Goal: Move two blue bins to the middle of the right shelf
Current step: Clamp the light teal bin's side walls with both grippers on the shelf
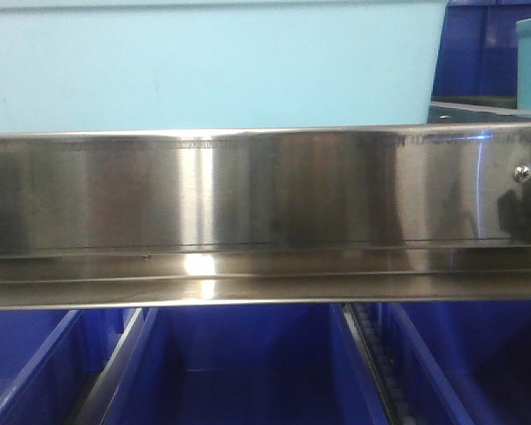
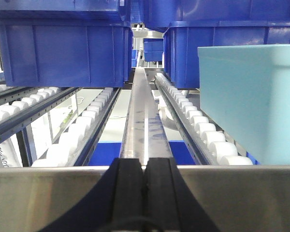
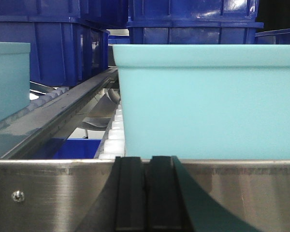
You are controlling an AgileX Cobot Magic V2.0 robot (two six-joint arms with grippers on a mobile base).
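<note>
Dark blue bins stand at the back of the roller lanes in the left wrist view, and more blue bins show behind a light turquoise bin in the right wrist view. Blue bins also sit on the level below the steel rail in the front view. My left gripper is shut and empty, just in front of the steel front rail, in line with the lane divider. My right gripper is shut and empty, close before the turquoise bin.
A steel shelf beam fills the middle of the front view. White rollers run in lanes either side of a steel divider. A turquoise bin stands at the right of the left wrist view, another turquoise bin at the left of the right wrist view.
</note>
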